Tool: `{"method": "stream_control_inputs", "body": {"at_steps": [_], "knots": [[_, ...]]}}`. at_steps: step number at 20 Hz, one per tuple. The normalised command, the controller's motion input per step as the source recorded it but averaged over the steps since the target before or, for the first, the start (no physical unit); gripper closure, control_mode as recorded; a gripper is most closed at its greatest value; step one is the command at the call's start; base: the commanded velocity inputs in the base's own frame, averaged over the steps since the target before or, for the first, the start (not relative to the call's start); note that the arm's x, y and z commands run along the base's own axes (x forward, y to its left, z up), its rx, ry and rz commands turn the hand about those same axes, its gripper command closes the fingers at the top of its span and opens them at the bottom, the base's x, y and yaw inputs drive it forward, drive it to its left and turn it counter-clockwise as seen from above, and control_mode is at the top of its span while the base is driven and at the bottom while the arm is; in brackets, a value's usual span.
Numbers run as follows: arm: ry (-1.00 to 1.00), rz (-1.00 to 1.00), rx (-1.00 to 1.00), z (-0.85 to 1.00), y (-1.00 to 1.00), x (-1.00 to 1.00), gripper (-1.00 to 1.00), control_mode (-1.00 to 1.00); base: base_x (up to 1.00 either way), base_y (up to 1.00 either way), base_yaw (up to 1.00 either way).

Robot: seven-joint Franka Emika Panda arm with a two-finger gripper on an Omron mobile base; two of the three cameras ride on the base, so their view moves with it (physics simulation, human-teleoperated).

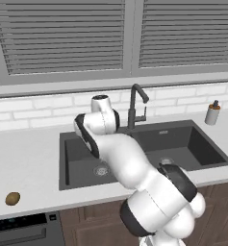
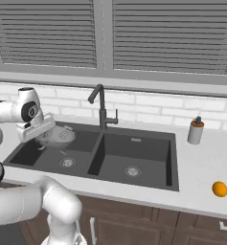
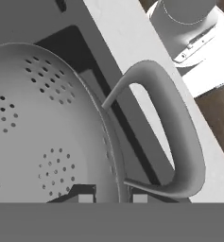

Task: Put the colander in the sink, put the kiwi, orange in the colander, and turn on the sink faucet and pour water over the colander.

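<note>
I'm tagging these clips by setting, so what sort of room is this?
A kitchen, computer-rendered: a dark double sink set in a pale counter, a tall faucet behind it, and a kiwi and an orange lying out.

Pale bench (image 1: 29, 163) with dark double sink (image 2: 134, 149) set in: kiwi (image 1: 12, 198) near front edge left, orange (image 2: 220, 189) on right, soap bottle (image 2: 196, 130) by back wall

Arm bent low, tool (image 3: 113, 197) clamped shut.

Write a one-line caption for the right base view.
Gripper shut on the colander over the sink's left basin; orange waits on the right counter.
</note>
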Motion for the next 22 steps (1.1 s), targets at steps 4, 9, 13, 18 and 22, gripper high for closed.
{"method": "stream_control_inputs", "body": {"at_steps": [4,9,13,18,22], "knots": [[-0.01,-0.55,0.00,-0.41,0.01,0.27,1.00,-1.00,0.00,0.00,0.00],[-0.03,-0.58,0.00,-0.44,0.22,0.22,1.00,-1.00,0.00,0.00,0.00],[-0.02,-0.54,-0.02,-0.40,0.41,0.23,1.00,-1.00,0.00,0.00,0.00],[0.00,-0.39,-0.12,-0.17,0.67,0.38,1.00,-1.00,0.00,0.00,0.00],[0.00,-0.38,-0.18,-0.20,0.78,0.43,1.00,-1.00,0.00,0.00,0.00]]}}
